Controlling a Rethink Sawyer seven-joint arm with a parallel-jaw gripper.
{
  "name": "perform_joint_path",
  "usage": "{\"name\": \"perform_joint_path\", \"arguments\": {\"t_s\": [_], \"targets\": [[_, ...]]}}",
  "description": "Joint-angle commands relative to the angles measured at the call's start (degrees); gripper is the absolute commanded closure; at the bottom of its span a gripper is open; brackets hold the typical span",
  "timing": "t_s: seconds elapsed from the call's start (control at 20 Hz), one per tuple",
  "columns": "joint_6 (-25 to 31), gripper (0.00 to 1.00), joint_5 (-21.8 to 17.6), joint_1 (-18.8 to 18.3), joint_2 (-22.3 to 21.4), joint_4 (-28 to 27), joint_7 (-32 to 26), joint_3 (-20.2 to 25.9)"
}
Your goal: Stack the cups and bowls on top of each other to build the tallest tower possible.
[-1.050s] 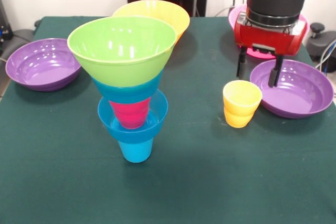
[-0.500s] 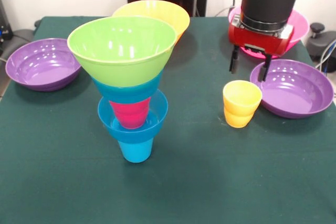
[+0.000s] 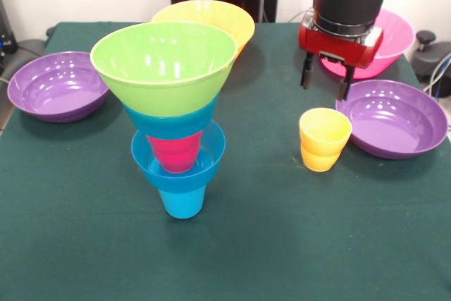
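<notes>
A green table (image 3: 282,244) fills the frame. Left of centre stands the tower (image 3: 173,114), upright, its long axis vertical: a blue cup (image 3: 182,202) at the bottom, a small blue bowl (image 3: 180,163) on it, a red cup (image 3: 175,153) in that bowl, a second blue bowl (image 3: 169,121) above, and a lime green bowl (image 3: 163,65) on top, mouth upward. That makes two cups and three bowls in the stack.

Behind the tower, at upper centre, sits one yellow bowl (image 3: 211,19), partly hidden by the green one. One purple bowl (image 3: 53,86) rests at the left edge, another purple bowl (image 3: 394,118) at the right. A yellow cup (image 3: 324,139) stands upright just left of that right-hand bowl, alone. At upper right a pink bowl (image 3: 391,40) is partly covered by the red and black arm.

The gripper (image 3: 325,82) hangs above the table, beyond the yellow cup, fingers (image 3: 306,75) spread apart and holding nothing.
</notes>
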Motion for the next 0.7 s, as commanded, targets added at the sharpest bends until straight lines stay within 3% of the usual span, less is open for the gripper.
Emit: {"name": "perform_joint_path", "arguments": {"t_s": [0.05, 0.7], "targets": [[-3.8, 0.0, 2.6, 2.4, 1.4, 5.5, 11.7, 2.5], [-11.7, 0.0, 6.7, 8.8, -0.4, 13.4, 14.5, 0.9]]}}
